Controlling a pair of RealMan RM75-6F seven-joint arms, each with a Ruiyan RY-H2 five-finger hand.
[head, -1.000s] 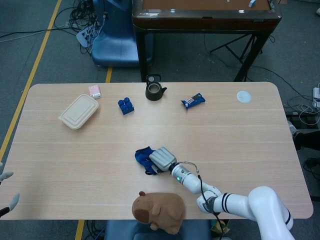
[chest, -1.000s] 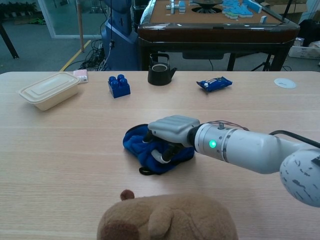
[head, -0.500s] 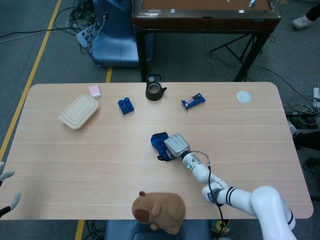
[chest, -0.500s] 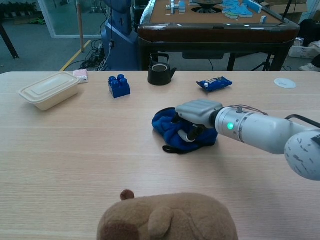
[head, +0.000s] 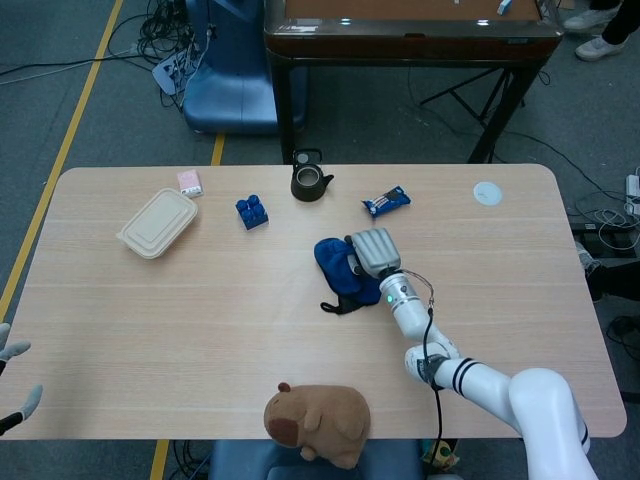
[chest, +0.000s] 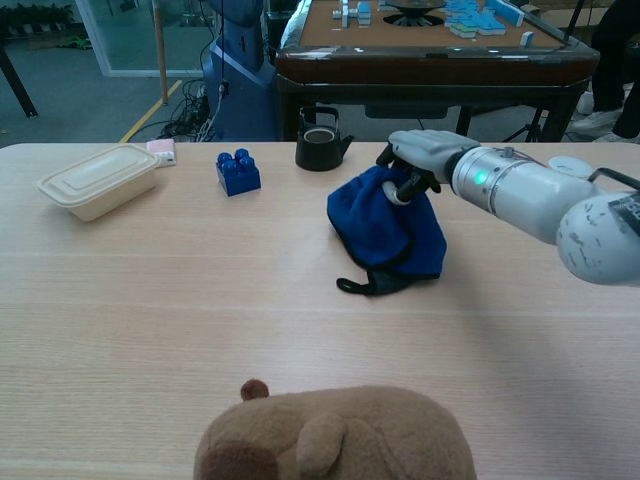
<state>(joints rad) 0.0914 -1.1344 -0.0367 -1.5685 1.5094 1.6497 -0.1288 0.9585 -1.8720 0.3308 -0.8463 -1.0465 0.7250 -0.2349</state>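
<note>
The right robot hand (chest: 425, 160) grips the top of a dark blue drawstring cloth pouch (chest: 388, 232), fingers closed into the gathered fabric, and has lifted that end so the pouch hangs and drapes down, with its lower edge and black cord loop still trailing on the pale wood-grain worktop (chest: 150, 300). A second ago the same robot hand lay low over the pouch much nearer the robot, close to the brown plush animal (chest: 335, 436); half a second ago it was partway out; now it has carried the pouch away from the robot and to its right, and raised it. In the head view the right robot hand (head: 372, 253) and pouch (head: 340, 272) sit near mid-worktop. My reading is that the pouch is securely in hand and being dragged and lifted rather than carried clear.

The left robot hand (head: 15, 400) shows only as pale fingertips at the worktop's near left edge, well apart from everything, fingers apart and holding nothing.

Beyond the right robot hand stand a small black teapot (chest: 320, 140) and a blue snack packet (head: 386, 202); further to its left, a blue toy brick (chest: 238, 171), a beige lidded food box (chest: 98, 180) and a small pink card pack (chest: 161, 151). A white round disc (chest: 570, 166) lies to its right. Nothing else has shifted.

Behind the worktop is a dark wooden table with game tiles (chest: 430, 30), a blue machine base (head: 230, 80) with cables, and grey floor with yellow lines.
</note>
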